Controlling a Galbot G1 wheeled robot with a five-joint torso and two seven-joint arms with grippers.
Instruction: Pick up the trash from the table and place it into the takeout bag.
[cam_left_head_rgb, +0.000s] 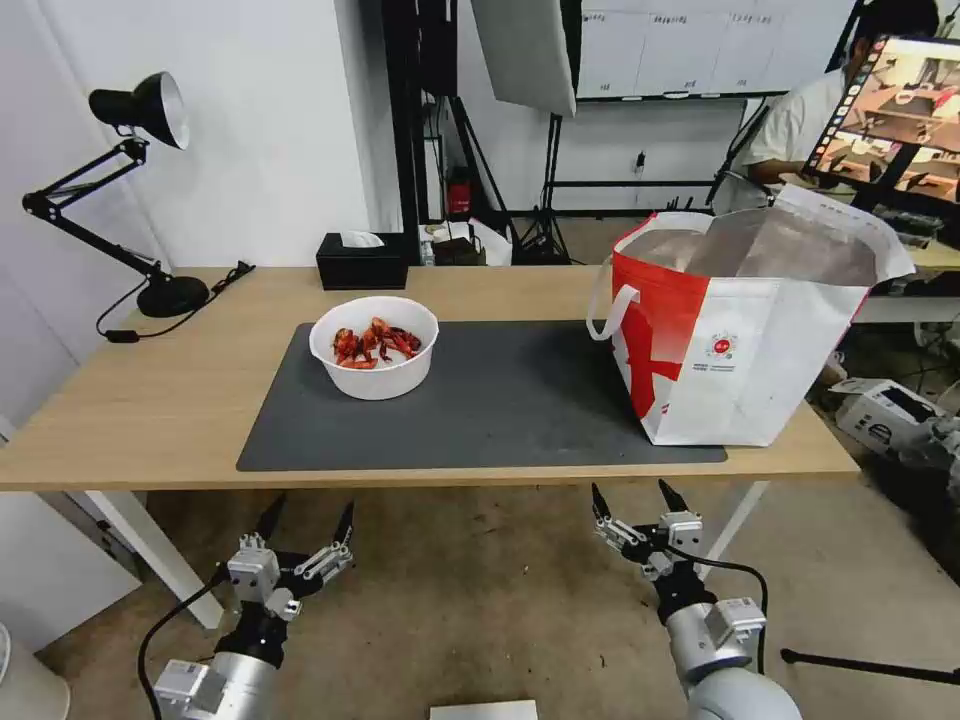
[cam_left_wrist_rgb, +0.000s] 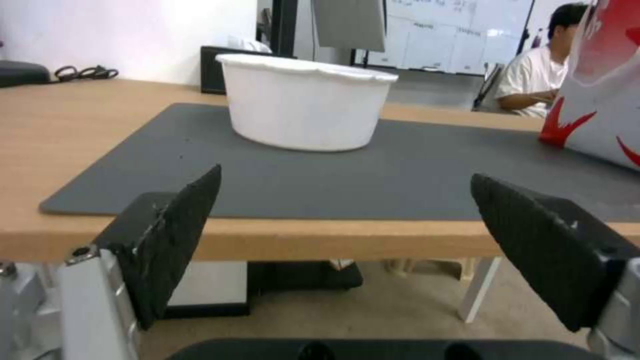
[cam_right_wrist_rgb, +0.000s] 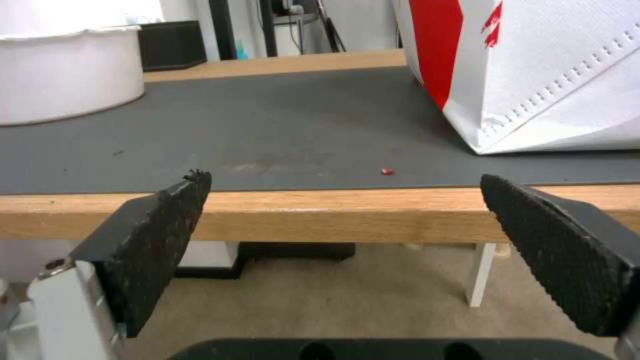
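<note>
Both pincers hang below the near edge of the tabletop (cam_left_head_rgb: 150, 420), left pincer (cam_left_head_rgb: 308, 520) and right pincer (cam_left_head_rgb: 633, 497) spread wide and holding nothing. The bowl (cam_left_head_rgb: 374, 346) stands on the mat (cam_left_head_rgb: 500, 400) near its far left corner; the takeout bag (cam_left_head_rgb: 745, 330) fills the right end, with bare mat between them.

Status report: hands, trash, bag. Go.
Left hand and right hand open, empty, below the table edge. Bowl of shells on mat, untouched. Takeout bag upright, open. Nothing in the way.
</note>
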